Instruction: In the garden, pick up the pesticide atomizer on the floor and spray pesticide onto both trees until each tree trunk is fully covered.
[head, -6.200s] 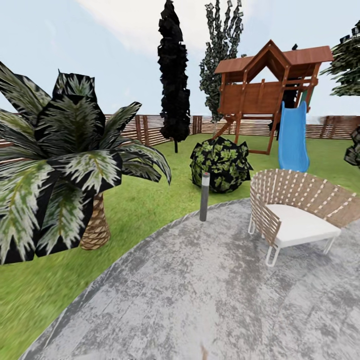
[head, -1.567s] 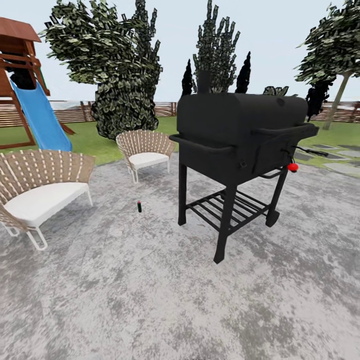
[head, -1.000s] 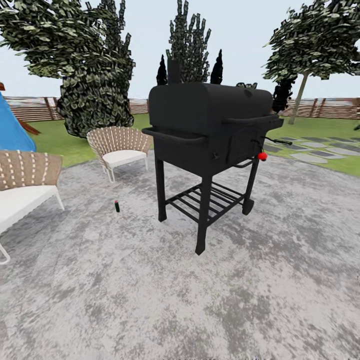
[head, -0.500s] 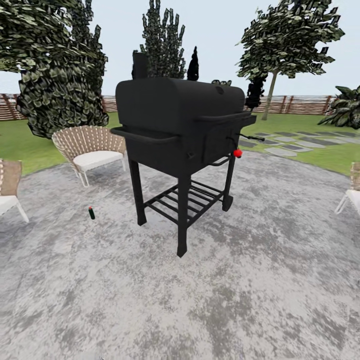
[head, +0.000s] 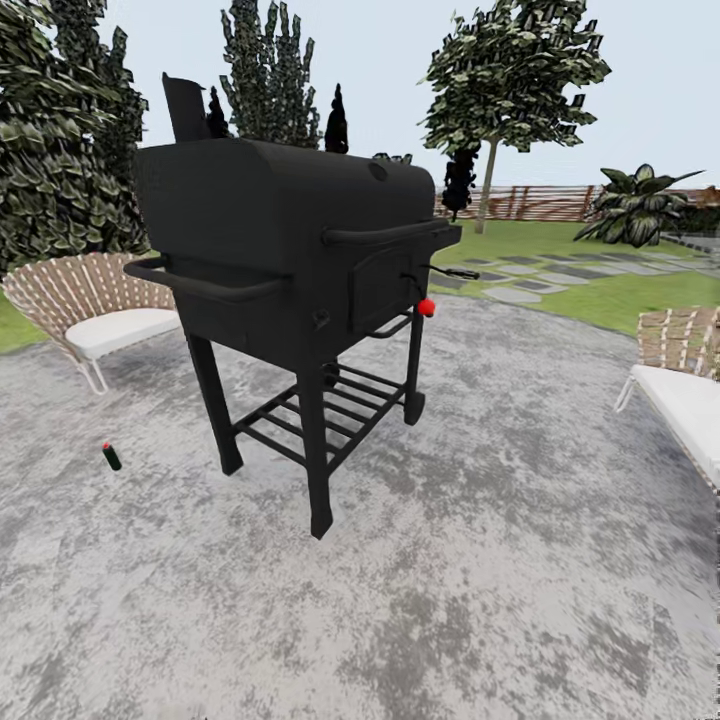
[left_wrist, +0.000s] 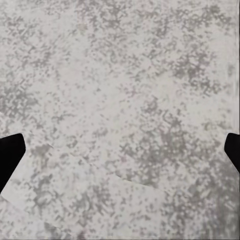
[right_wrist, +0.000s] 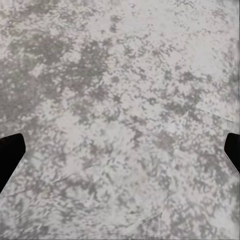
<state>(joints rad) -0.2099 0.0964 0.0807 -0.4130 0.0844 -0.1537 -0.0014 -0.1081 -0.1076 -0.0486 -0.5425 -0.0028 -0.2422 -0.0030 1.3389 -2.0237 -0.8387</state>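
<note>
We are turning right across the grey mottled stone paving (head: 480, 600); the whole head view has swept sideways, so the shift is the camera's, not the objects'. The black barrel-lidded metal barbecue grill on four legs (head: 290, 260) now stands left of centre. The small dark green cylinder with a red cap (head: 110, 456), which we judge to be the pesticide atomizer, has slid to the left edge of the view. It lies on the paving, apart from the grill's legs. The woven tan chair with a white cushion (head: 95, 310) sits behind it.

A tall tree with a bare, straight grey-brown trunk and green crown (head: 487, 185) stands on the green grass lawn (head: 640, 295), before the brown slatted wooden fence (head: 540, 203).

Both wrist views look down on bare paving. Each shows dark jaw tips at opposite edges: the left gripper (left_wrist: 120, 155) and the right gripper (right_wrist: 120, 155) stand spread wide, holding nothing.

Judgement: the atomizer is not yet collected, and this heading leads away from it.
</note>
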